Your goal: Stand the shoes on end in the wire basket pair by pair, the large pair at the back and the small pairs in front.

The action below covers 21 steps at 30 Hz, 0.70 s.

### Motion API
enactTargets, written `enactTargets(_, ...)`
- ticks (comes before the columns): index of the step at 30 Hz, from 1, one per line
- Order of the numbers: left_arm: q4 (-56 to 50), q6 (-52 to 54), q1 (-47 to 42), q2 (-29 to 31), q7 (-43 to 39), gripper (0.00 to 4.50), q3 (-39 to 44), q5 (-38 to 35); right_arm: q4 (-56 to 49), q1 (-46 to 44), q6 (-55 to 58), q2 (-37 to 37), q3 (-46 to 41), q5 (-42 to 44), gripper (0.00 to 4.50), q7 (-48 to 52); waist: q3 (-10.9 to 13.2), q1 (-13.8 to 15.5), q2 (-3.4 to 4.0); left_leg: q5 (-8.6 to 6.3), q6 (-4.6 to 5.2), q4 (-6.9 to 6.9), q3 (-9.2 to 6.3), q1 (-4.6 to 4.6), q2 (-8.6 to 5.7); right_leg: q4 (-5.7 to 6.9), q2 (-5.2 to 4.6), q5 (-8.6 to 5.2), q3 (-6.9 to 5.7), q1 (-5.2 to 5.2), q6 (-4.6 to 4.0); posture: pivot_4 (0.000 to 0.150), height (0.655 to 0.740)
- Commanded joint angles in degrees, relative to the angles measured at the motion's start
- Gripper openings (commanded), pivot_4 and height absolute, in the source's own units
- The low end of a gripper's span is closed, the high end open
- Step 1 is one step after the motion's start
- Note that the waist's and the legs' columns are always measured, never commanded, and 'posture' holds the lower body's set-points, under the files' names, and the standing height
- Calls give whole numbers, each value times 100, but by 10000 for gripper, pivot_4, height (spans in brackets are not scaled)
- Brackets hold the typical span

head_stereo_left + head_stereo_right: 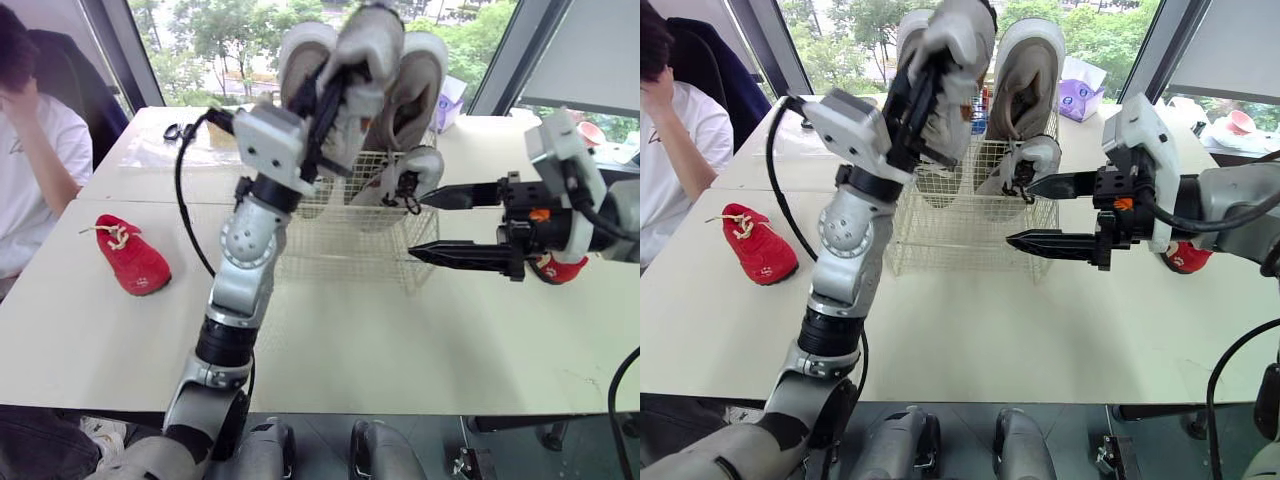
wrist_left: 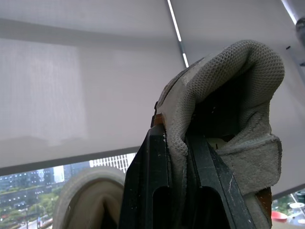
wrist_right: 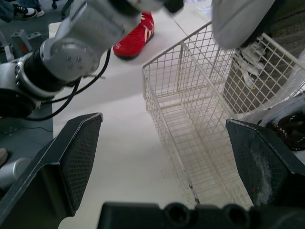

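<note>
My left gripper (image 1: 326, 98) is raised above the white wire basket (image 1: 350, 245) and is shut on a small grey mesh shoe (image 1: 368, 55), pinching its heel collar (image 2: 224, 86). Two large pale shoes (image 1: 303, 52) (image 1: 422, 82) stand on end at the back of the basket. A small grey shoe (image 1: 408, 176) with black laces leans in the basket's right side. My right gripper (image 1: 445, 225) hangs open just right of the basket's front corner, nothing between its fingers. One red shoe (image 1: 132, 256) lies on the table at the left, another (image 1: 560, 268) sits under my right arm.
A person in a white shirt (image 1: 35, 170) sits at the table's left end. A purple tissue box (image 1: 1081, 92) stands behind the basket on the right. A black object (image 1: 176, 131) lies on the far table. Bare table (image 1: 400, 340) stretches in front of the basket.
</note>
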Motion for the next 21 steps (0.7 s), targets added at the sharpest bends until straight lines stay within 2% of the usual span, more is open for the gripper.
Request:
enactTargets(1, 266, -553, 78, 11, 212, 220, -55, 412, -62, -61, -23, -87, -150, 109, 45000, -71, 0, 1, 0, 0, 0, 0, 0, 0, 0, 0, 0, 0, 0, 0, 0, 1500, 7400)
enactTargets(7, 612, -645, 429, -32, 376, 220, -38, 585, 41, -94, -104, -122, -51, 50, 45000, 22, 0, -1, 0, -1, 2, 0, -1, 0, 0, 0, -1, 0, 0, 0, 0, 1500, 7400)
enactTargets(13, 387, 359, 683, -265, 436, 220, 265, -16, 79, -7, -216, -75, -15, -29, 45000, 84, 0, -5, 0, -2, 3, 0, -2, 0, 1, 0, -2, 0, -1, 0, 0, 1500, 7400)
enactTargets(16, 113, 571, 761, -236, 351, 10770, 327, -209, 91, 40, -253, -68, -26, -49, 45000, 106, 0, -9, 0, -2, 3, 0, -4, 0, 3, 1, -1, 0, -3, -1, 0, 1500, 7400)
enactTargets(21, -548, 1170, 942, 0, 102, 36841, 303, -426, 115, 165, -356, -43, -5, -128, 45000, 161, 0, 1, 0, -2, 3, 0, -3, 0, 2, 1, -1, 0, -3, 0, 0, 1500, 7400)
